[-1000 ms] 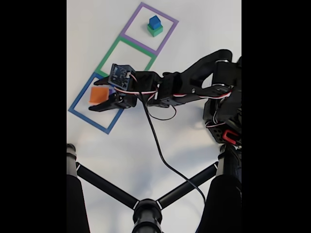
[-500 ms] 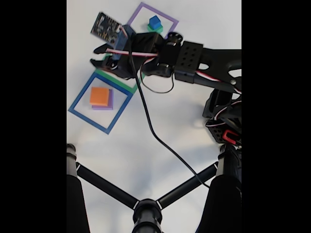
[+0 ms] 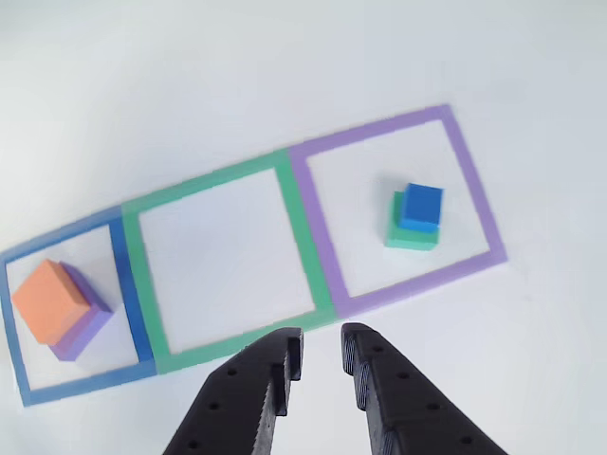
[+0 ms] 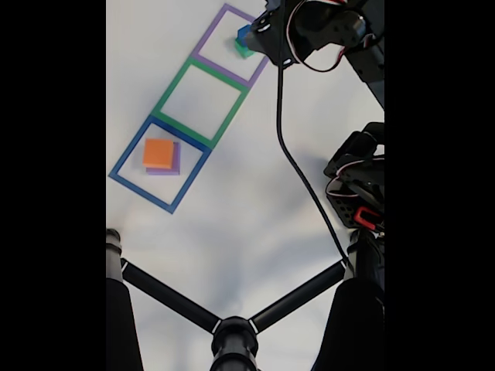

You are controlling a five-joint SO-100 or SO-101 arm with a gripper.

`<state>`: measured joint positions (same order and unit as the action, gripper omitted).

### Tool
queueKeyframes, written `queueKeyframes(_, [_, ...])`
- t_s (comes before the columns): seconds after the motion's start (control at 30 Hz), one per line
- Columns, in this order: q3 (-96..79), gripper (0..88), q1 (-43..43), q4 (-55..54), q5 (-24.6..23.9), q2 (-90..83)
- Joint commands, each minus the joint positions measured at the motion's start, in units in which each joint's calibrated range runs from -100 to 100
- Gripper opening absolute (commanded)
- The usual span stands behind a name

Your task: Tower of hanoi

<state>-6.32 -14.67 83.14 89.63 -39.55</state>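
An orange cube (image 3: pixel 45 299) sits on a purple cube (image 3: pixel 87 322) inside the blue square (image 3: pixel 128 284); in the fixed view the orange cube (image 4: pixel 158 152) and purple cube (image 4: pixel 164 171) lie there too. A blue cube (image 3: pixel 420 207) rests on a green cube (image 3: pixel 408 237) in the purple square (image 3: pixel 370 131). Between them the green square (image 3: pixel 204 185) holds nothing. My gripper (image 3: pixel 322 346) hangs high over the near border between the green and purple squares, open a little and holding nothing. In the fixed view the gripper (image 4: pixel 263 42) partly covers the blue cube (image 4: pixel 244 32).
A black tripod (image 4: pixel 232 340) spreads its legs across the lower fixed view. The arm's base (image 4: pixel 360 185) stands at the right, with a black cable (image 4: pixel 298 185) trailing down from the wrist. White tabletop (image 4: pixel 232 224) lies between the squares and the tripod.
The arm lifted away from the blue square, leaving the orange cube on the purple cube, and swung across the green square to the purple square.
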Motion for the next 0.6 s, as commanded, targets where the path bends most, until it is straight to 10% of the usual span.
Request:
queueKeyframes(0.0, [10.82, 0.7, -5.34, 5.20, -2.50, -1.48])
queueKeyframes(0.33, [4.01, 10.8, -13.65, 2.37, -3.05, -6.13])
queueKeyframes(0.57, [-28.71, 20.8, -19.14, -22.15, 10.37, -15.34])
